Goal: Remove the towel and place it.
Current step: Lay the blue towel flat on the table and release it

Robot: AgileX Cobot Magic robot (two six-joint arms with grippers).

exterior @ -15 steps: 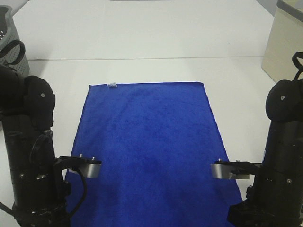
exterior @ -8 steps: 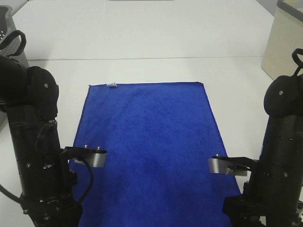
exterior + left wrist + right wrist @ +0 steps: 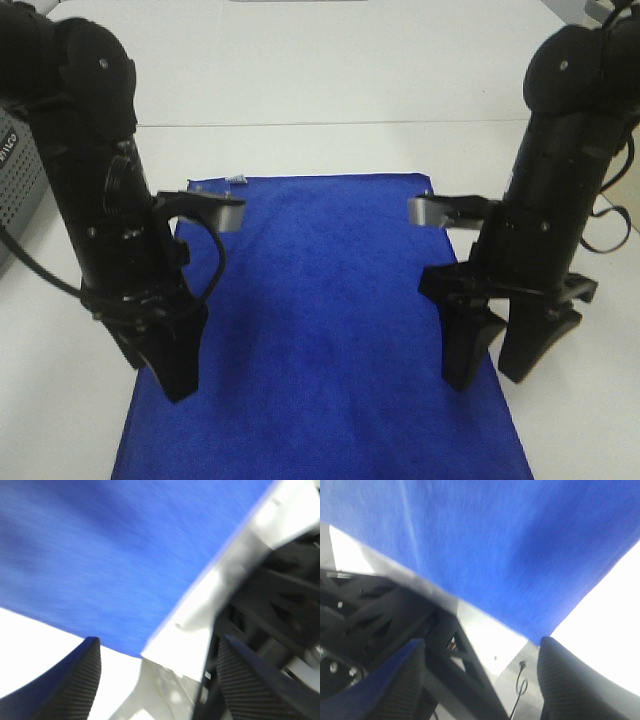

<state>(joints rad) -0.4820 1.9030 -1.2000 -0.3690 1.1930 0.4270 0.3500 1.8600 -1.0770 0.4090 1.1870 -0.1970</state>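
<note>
- Towel (image 3: 320, 320): royal-blue plush rectangle, spread flat and unfolded on the white table.
- Small white tag (image 3: 238, 180) at its far-left corner.

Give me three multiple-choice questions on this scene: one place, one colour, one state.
1. The white tag sits at which corner of the towel? A far left B far right C near right
2. The towel's colour? A red B blue C green
3. The left gripper and right gripper are: A both open B both shut on the towel C holding a cup
Answers: 1 A, the high view shows the tag there; 2 B, the cloth is blue all over; 3 A, the wrist views show both spread wide, gripping nothing.
</note>
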